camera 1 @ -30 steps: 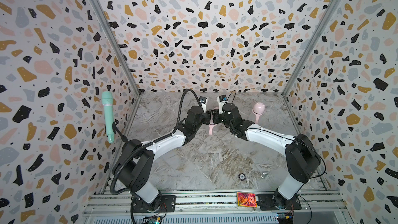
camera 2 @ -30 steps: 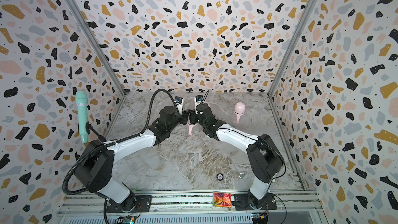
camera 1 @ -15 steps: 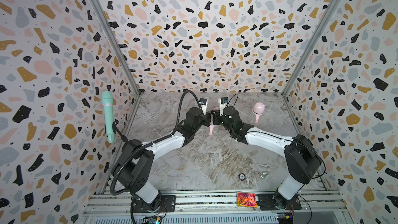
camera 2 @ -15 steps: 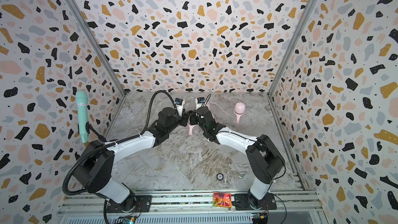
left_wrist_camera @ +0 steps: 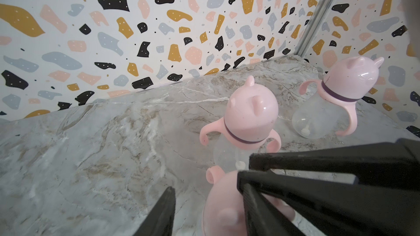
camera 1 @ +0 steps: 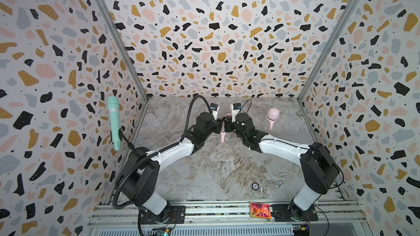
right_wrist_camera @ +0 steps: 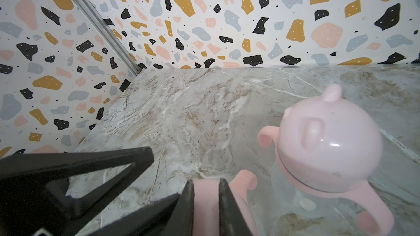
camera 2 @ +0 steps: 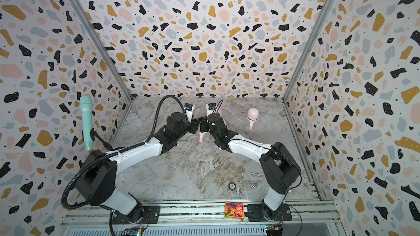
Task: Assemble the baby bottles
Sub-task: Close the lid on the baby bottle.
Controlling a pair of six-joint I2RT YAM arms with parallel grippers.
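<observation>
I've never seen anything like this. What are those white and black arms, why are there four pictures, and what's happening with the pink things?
It is a robot: a left arm and a right arm at a marble-look table. Both top views look down on the booth; the other two come from a camera on each wrist. The pink things are three capped baby bottles: a side bottle, a middle bottle behind the arms, and a held bottle between them. The right gripper pinches the held bottle's pink cap; the left gripper stands open around its cap.
</observation>
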